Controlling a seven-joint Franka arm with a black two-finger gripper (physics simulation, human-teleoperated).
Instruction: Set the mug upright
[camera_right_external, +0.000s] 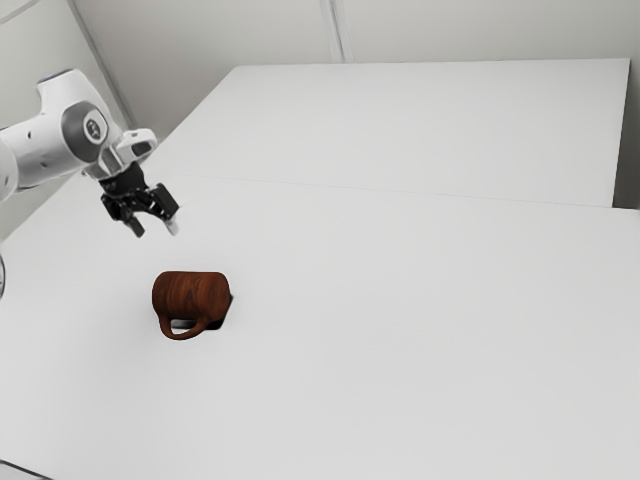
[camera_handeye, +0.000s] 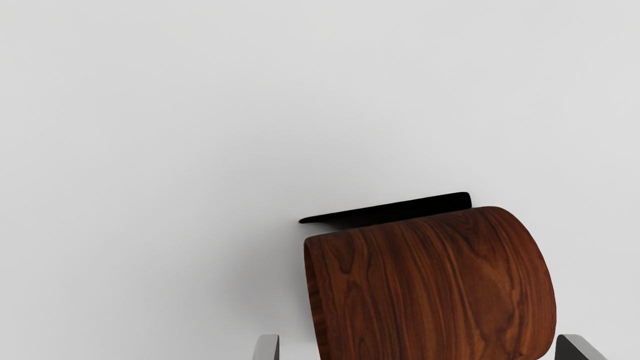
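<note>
Two fingers (camera_right_external: 165, 201) spread wide — aimed downward, raised above the mug (camera_right_external: 190, 295), itself sideways

Exterior view: broad, smooth white bench (camera_right_external: 420, 340), crossed by a hairline seam (camera_right_external: 360, 188) running from ten o'clock to three. Beyond its far edge, a plain pale-grey surface (camera_right_external: 480, 30), wall or floor unclear; light vertical strip (camera_right_external: 337, 30) at twelve. Thin dark line (camera_right_external: 95, 55) slants down at ten. Dark grey patch (camera_right_external: 630, 160) between two and three, past the bench's edge. Light soft, diffuse; wrist view shows bench matte, faintly shaded.
</note>
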